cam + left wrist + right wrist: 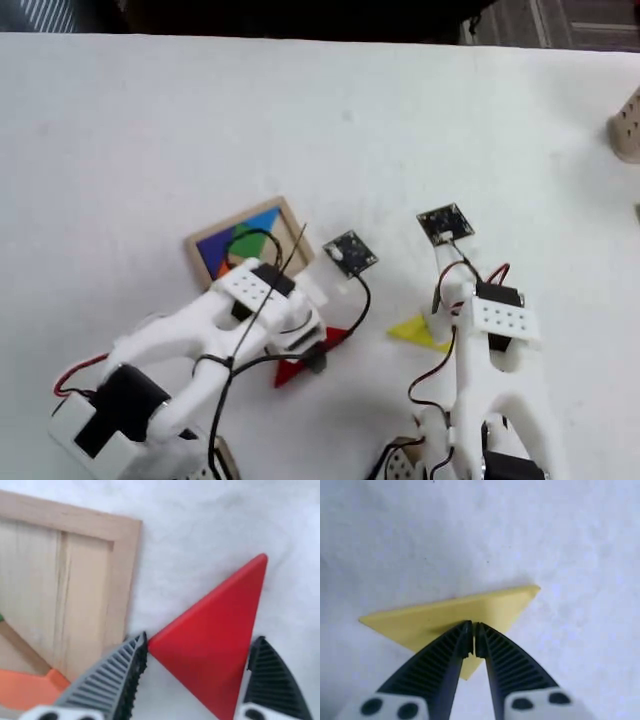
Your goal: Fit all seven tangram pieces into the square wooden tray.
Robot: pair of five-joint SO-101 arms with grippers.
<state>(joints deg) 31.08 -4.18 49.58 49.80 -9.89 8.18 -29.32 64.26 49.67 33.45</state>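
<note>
In the high view, the square wooden tray (236, 221) lies on the white tabletop (150, 130) with a blue piece (262, 222), a green piece (245, 243) and an orange piece (228, 267) inside it. The left arm partly covers its near side. The left hand (318, 352) sits at the red triangle (290, 373), just beside the tray. The yellow triangle (412, 329) lies apart from the tray, and the right hand (440, 305) is at its edge.

In the left wrist view, the red triangle (210, 650) lies flat on the tabletop, just beside the tray's wooden rim (125, 580) but not touching it. The left hand (200, 640) is spread, with one finger on each side of the triangle and a fingertip (135, 655) right at one corner. The orange piece (25, 692) shows inside the tray.

In the right wrist view, the right hand (472, 640) has its fingers pressed together, and the tips meet over the yellow triangle (435, 615), which lies flat on the tabletop.
</note>
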